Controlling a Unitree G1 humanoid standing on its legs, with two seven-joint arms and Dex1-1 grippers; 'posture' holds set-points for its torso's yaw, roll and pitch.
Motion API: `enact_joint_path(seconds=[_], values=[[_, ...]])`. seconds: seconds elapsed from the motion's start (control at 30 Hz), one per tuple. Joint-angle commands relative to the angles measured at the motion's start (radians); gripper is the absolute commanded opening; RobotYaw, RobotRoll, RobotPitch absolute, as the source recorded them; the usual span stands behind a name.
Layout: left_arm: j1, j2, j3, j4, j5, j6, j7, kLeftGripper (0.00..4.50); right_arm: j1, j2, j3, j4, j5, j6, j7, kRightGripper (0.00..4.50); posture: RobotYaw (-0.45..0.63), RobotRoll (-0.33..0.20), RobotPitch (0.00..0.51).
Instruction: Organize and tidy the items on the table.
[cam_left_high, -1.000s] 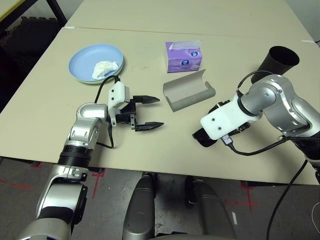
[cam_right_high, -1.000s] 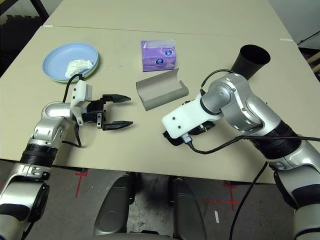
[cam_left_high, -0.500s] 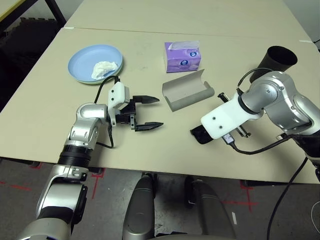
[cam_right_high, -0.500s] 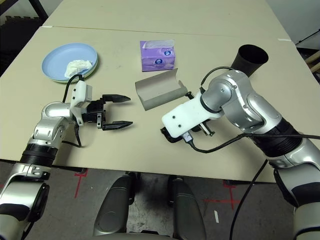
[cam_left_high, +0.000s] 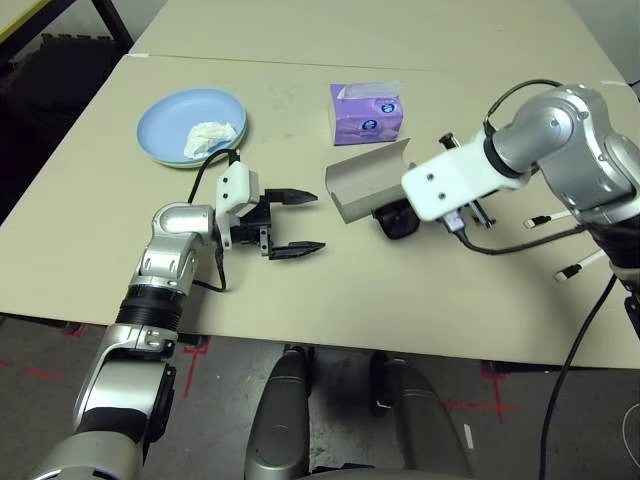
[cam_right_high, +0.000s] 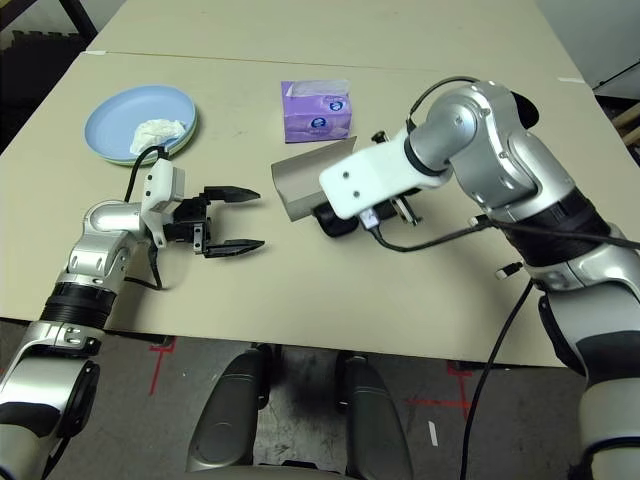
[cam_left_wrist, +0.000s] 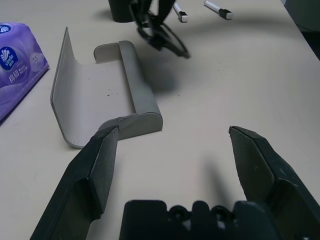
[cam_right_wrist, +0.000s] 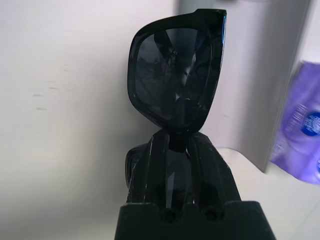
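Black fingers of the right gripper (cam_right_wrist: 177, 137) are closed on the bridge of the black sunglasses (cam_right_wrist: 172, 77). The sunglasses are held above the tabletop (cam_left_high: 270, 310), near the grey glasses case (cam_left_high: 362, 180). One lens overlaps the case in the right wrist view; whether the two touch cannot be told.

Black fingers of the left gripper (cam_left_wrist: 174, 131) stand wide apart, with nothing between them. This gripper is located to the left of the case, its fingers directed toward the right arm (cam_left_high: 580, 135).

The glasses case lies open between the two grippers, its hollow side exposed. Just beyond it stands the purple tissue box (cam_left_high: 367, 115), with white tissue showing at the top.

Beyond the left gripper, toward the left side of the tabletop, the light blue plate (cam_left_high: 175, 115) is stacked on the pale green plate (cam_left_high: 165, 161). The crumpled white tissue wad (cam_left_high: 209, 138) rests in the upper plate.

On the right side, the black cup (cam_right_high: 525, 110) stands upright, partly hidden behind the right arm. Two white markers (cam_left_wrist: 216, 8) with black ends lie on the tabletop near that arm.
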Motion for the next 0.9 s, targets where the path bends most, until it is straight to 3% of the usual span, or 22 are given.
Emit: enact_joint_path(seconds=[0.03, 0.43, 0.9], values=[[0.014, 0.011, -0.010, -0.012, 0.012, 0.006, 0.012, 4.50, -0.025, 0.028, 0.014, 0.063, -0.026, -0.032, -0.034, 0.54, 0.22, 0.000, 0.218], [0.067, 0.013, 0.013, -0.151, -0.066, 0.084, 0.032, 4.50, -0.133, 0.176, 0.048, 0.314, -0.112, -0.156, -0.165, 0.54, 0.25, 0.000, 0.221], [0.084, 0.012, 0.017, -0.224, -0.091, 0.114, 0.082, 4.50, -0.141, 0.231, 0.047, 0.355, -0.135, -0.189, -0.179, 0.54, 0.27, 0.000, 0.226]])
